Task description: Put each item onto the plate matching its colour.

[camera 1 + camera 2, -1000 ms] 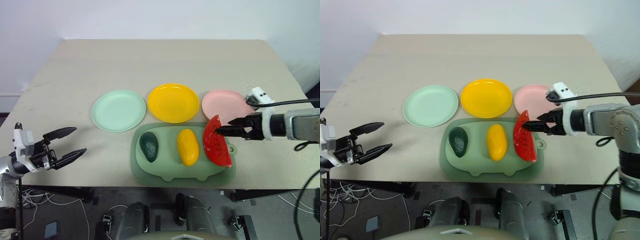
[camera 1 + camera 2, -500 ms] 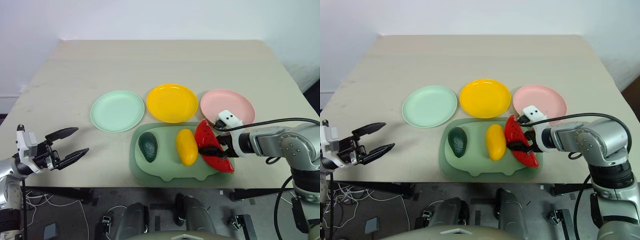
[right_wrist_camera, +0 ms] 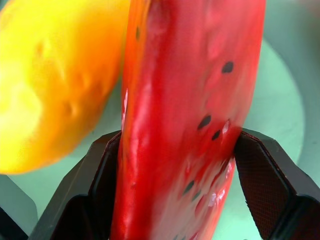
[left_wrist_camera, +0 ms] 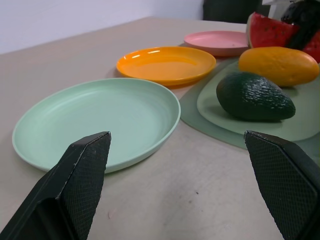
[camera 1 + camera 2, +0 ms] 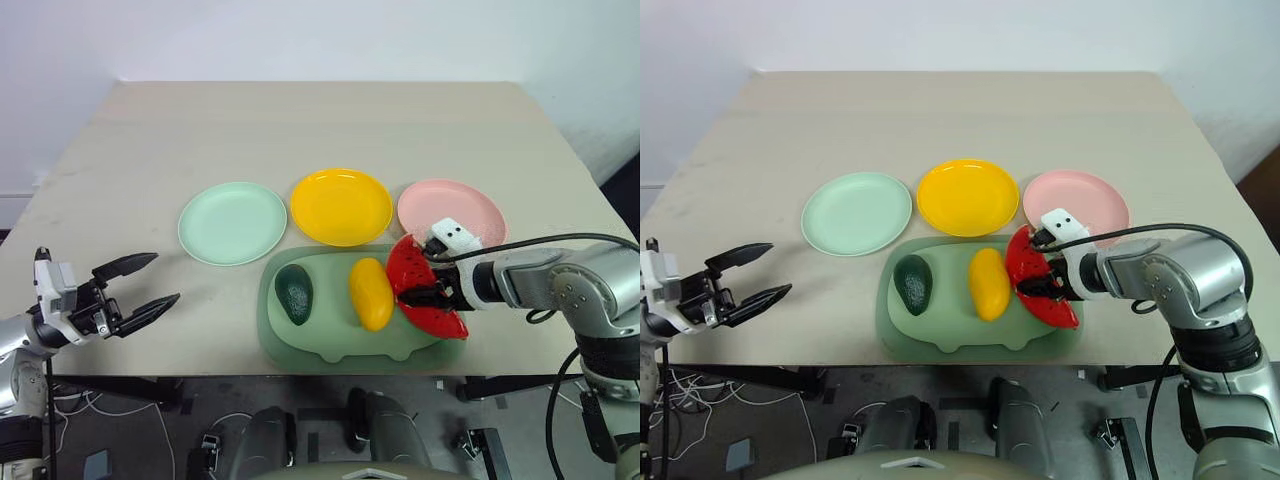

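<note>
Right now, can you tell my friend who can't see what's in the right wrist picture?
Two black fingers squeeze a red watermelon wedge with black seeds, one finger on each side. A yellow mango sits right beside the wedge, and the dull-green cutting board lies underneath both.

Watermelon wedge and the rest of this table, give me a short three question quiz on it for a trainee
1. True or false: the right hand is shut on the watermelon wedge.
2. Which toy lies nearest the mint green plate? A) the avocado B) the mango C) the watermelon wedge
3. Fill in: all three toys sit on the dull-green ____, and the yellow plate and pink plate hold nothing.

Key: 1 true; 2 A; 3 cutting board. The left hand is open, off the table's near left edge.
</note>
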